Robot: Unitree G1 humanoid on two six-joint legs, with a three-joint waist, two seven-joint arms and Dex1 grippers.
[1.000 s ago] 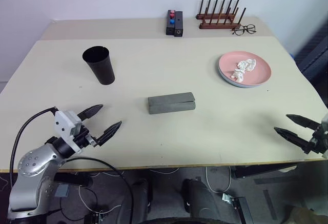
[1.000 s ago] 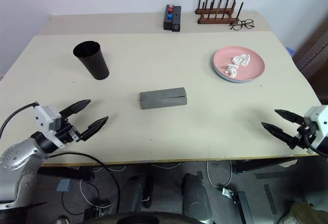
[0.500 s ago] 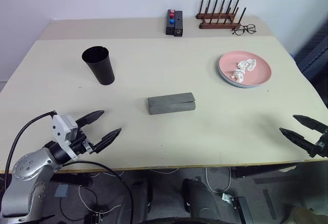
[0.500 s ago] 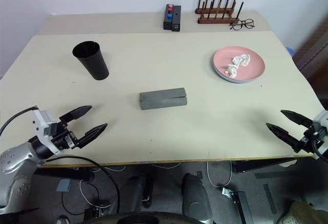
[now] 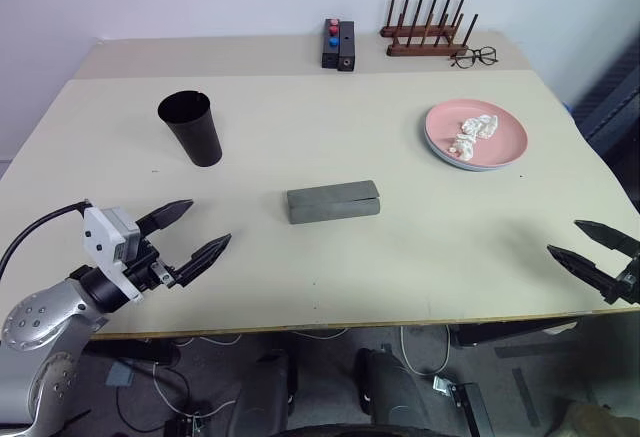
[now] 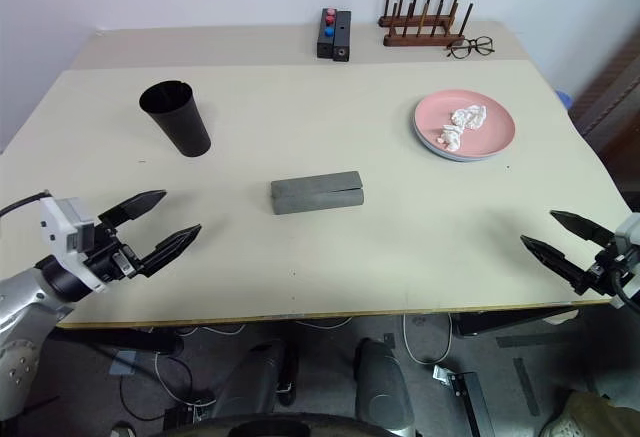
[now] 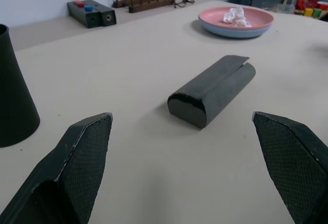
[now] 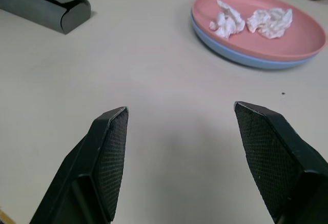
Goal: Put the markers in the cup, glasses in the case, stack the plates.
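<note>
Left end effector (image 5: 196, 231) hovers low over the near left part of the worktop (image 5: 300, 137), fingers spread wide, nothing between them. Right end effector (image 5: 593, 247) at the near right edge, fingers also parted, empty. Case (image 5: 333, 201) lies closed on the worktop, ahead and to the right of the left end effector, well apart from it; seen from the left wrist it sits between the two fingertips, further off. Cup (image 5: 190, 127) stands upright beyond the left end effector, rim up; what it holds cannot be made out. Plates (image 5: 476, 134) stacked, pink on top of blue, beyond the right end effector and somewhat to its left; crumpled white tissue (image 5: 473, 132) rests on the pink one. At the far edge: a black block (image 5: 339, 45) with red and blue tops, a wooden peg rack (image 5: 428, 35), thin-framed eyeglasses (image 5: 475, 56) just beside the rack.
</note>
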